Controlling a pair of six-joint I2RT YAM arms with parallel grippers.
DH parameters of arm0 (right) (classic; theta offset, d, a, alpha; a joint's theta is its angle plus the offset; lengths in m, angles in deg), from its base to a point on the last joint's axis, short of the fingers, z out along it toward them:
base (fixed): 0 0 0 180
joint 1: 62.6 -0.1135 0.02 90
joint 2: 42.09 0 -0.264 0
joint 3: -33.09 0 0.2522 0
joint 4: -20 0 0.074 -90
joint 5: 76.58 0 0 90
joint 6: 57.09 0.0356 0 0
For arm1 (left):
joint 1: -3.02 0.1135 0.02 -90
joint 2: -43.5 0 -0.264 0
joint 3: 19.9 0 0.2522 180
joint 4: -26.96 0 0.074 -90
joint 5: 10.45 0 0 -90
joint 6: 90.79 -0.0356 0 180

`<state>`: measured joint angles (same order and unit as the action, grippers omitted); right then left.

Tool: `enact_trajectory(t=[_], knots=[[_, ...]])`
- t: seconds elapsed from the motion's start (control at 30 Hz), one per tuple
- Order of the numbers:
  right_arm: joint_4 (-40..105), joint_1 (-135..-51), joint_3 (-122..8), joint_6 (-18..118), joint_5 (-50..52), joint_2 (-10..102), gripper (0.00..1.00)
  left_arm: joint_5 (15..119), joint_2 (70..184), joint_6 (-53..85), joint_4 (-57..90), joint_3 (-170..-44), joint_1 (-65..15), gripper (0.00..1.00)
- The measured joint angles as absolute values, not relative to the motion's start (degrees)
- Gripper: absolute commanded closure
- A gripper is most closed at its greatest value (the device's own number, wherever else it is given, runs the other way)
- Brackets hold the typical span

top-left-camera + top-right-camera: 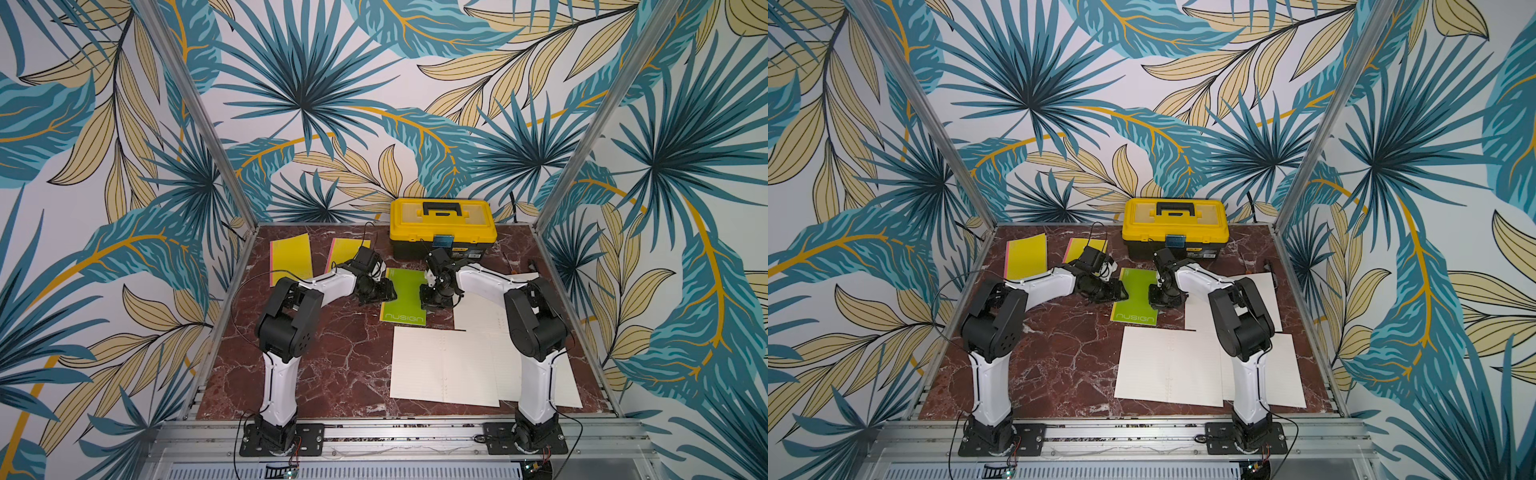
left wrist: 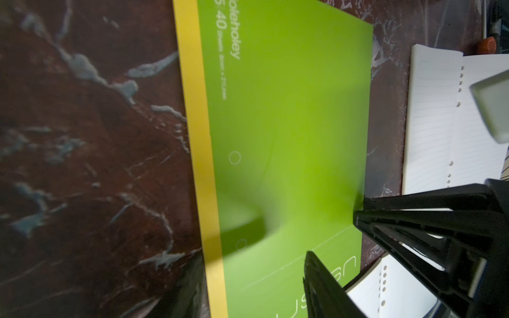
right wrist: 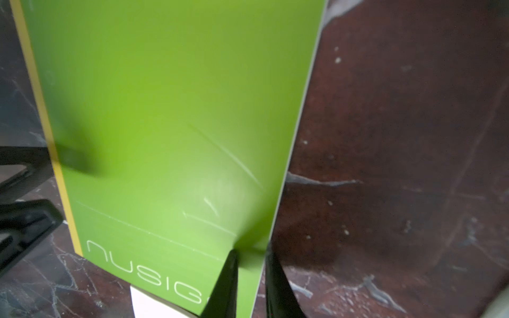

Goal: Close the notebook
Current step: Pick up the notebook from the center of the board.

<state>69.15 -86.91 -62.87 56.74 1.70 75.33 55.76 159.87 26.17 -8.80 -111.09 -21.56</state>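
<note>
Mid-table, between both arms, the green card-cover notebook with yellow spine strip lies flat, cover up; looks closed or nearly so. Right gripper straddles the cover's free edge, jaws narrow, one finger on top and one off the edge. Clamped or not, cannot tell; likely there to lay the cover down. Left gripper is at the spine side, jaws apart, holding nothing, probably steadying. Open white lined pads lie just beside the right arm, crowding it. Yellow-and-black plastic toolbox sits behind, apart. Two flat yellow notebooks lie well off by the left arm. Nothing on the cover.
</note>
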Motion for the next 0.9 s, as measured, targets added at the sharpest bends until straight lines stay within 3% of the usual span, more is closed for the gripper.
enact_trajectory(t=[0.23,0.9], knots=[[70.1,-86.9,-65.9,57.3,-0.1,77.5,0.82,51.7,158.6,27.4,-3.8,-107.1,-19.3,0.44],[67.9,-88.9,-68.5,57.3,-1.3,79.7,0.82,54.5,152.0,28.4,-5.7,-101.4,-18.1,0.48]])
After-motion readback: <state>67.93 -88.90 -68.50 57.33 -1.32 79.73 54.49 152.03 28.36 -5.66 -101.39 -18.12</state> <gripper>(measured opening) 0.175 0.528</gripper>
